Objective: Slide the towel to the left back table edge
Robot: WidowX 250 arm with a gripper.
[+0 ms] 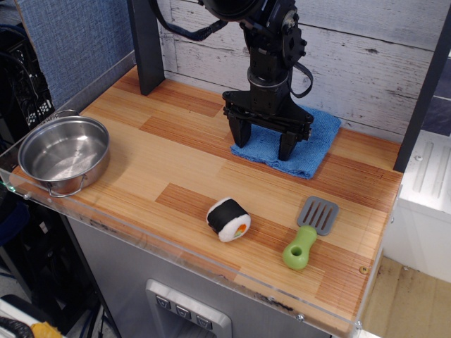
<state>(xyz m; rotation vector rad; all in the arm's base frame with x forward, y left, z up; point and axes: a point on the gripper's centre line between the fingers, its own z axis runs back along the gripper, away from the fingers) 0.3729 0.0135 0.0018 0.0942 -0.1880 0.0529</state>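
Tool w/ fingers spread apart, tips on the towel. Press down evenly, drag left along counter back edge w/o bunching.

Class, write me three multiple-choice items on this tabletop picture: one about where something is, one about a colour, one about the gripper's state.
1. Where does the towel lie? A) beside the steel pot B) near the back wall, under the gripper C) at the front rim
2. What colour is the spatula handle? A) green B) red C) blue
3. How do the jaws stand? A) shut B) holding the sushi roll C) open over the towel

Answers: B, the towel lies by the plank wall; A, green handle, grey blade; C, fingers spread apart.
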